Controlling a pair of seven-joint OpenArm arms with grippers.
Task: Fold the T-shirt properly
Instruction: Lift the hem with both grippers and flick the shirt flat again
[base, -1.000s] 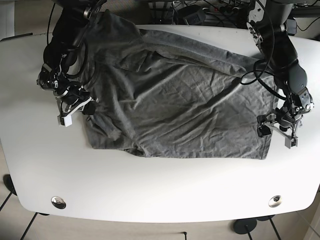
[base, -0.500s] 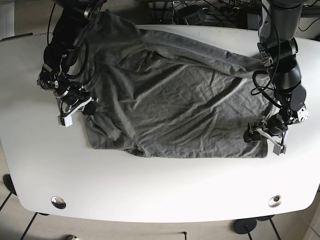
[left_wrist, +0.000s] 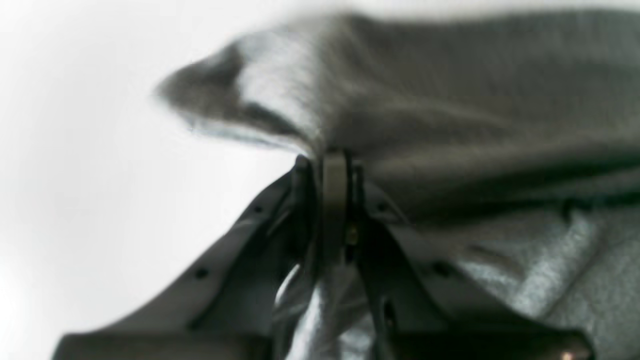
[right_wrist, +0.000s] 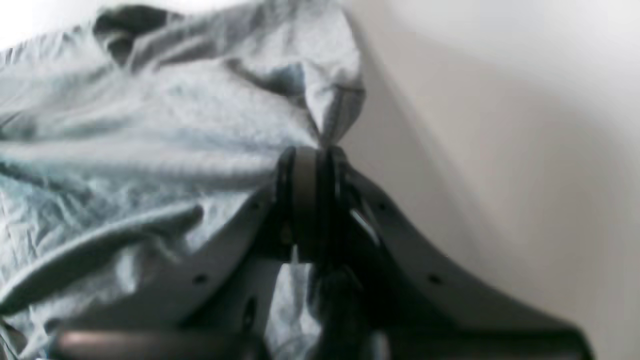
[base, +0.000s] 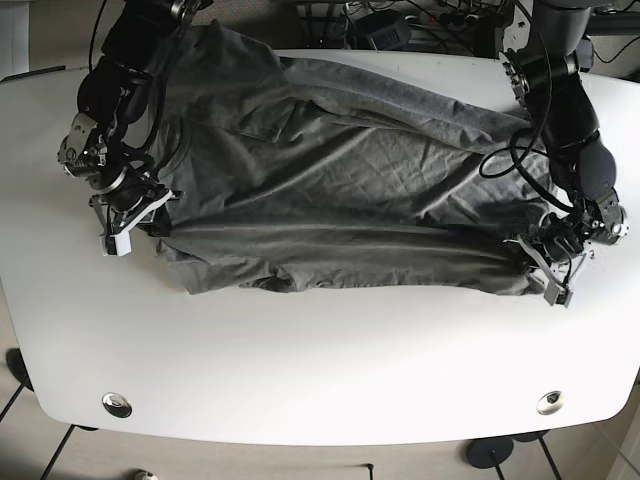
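Observation:
A dark grey T-shirt (base: 340, 180) lies spread across the white table (base: 320, 360), with its far part hanging over the back edge. My right gripper (base: 148, 212) is at the shirt's near-left corner. In the right wrist view it (right_wrist: 307, 152) is shut on a pinch of the fabric (right_wrist: 150, 125). My left gripper (base: 535, 258) is at the near-right corner. In the left wrist view it (left_wrist: 332, 160) is shut on the hem (left_wrist: 475, 100). The near edge is lifted into a long ridge between the two grippers.
Cables and equipment (base: 400, 25) sit behind the table's back edge. Two round metal fittings (base: 117, 404) (base: 550, 402) are set in the table near its front corners. Bare white table lies in front of the shirt.
My left gripper moved in onto the near-right corner and took hold of it. My right gripper raised the near edge, which now forms a ridge farther from the table's front. My right gripper shifted up.

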